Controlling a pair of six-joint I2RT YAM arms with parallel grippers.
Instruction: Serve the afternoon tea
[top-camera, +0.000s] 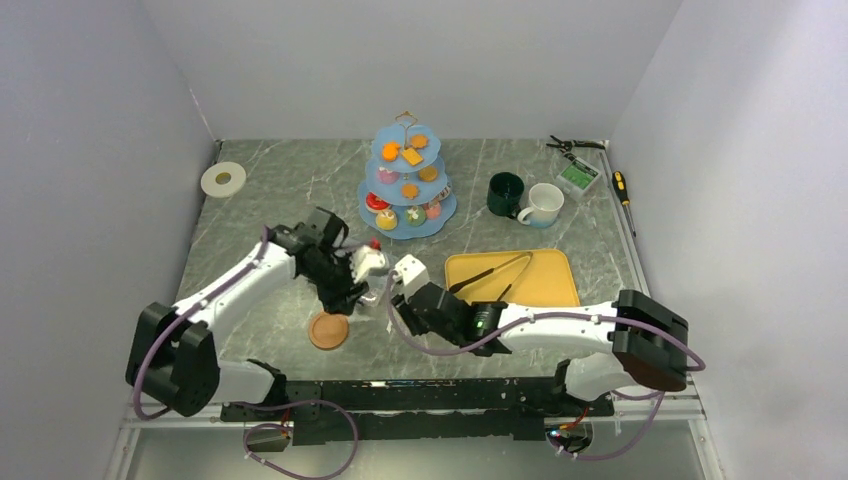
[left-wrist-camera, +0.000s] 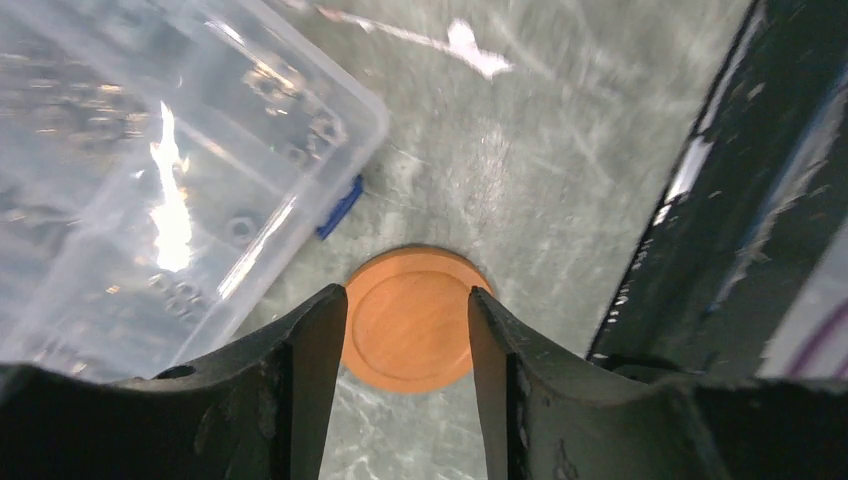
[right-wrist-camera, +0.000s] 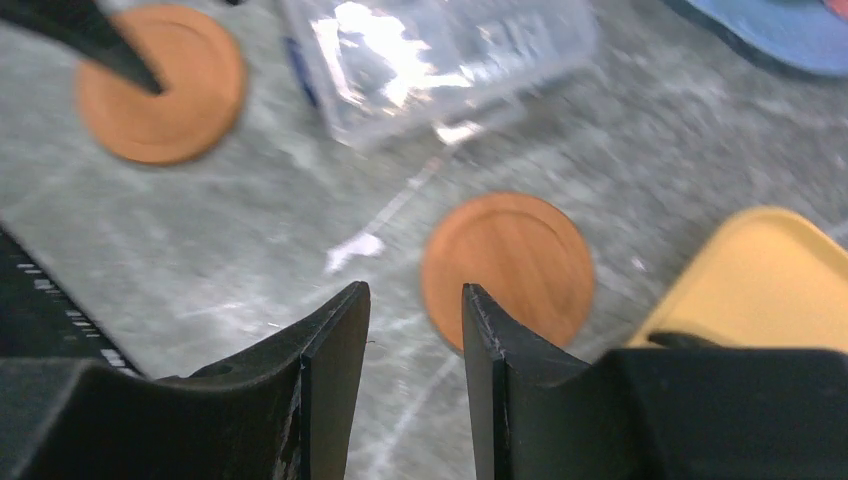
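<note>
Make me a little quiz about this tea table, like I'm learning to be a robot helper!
1. True or false: the tongs lie on the yellow tray.
2. How many wooden coasters does the right wrist camera show?
3. Which mug stands nearer the cake stand? A: the green mug. B: the white mug.
Key: 1 true; 2 two; 3 A.
</note>
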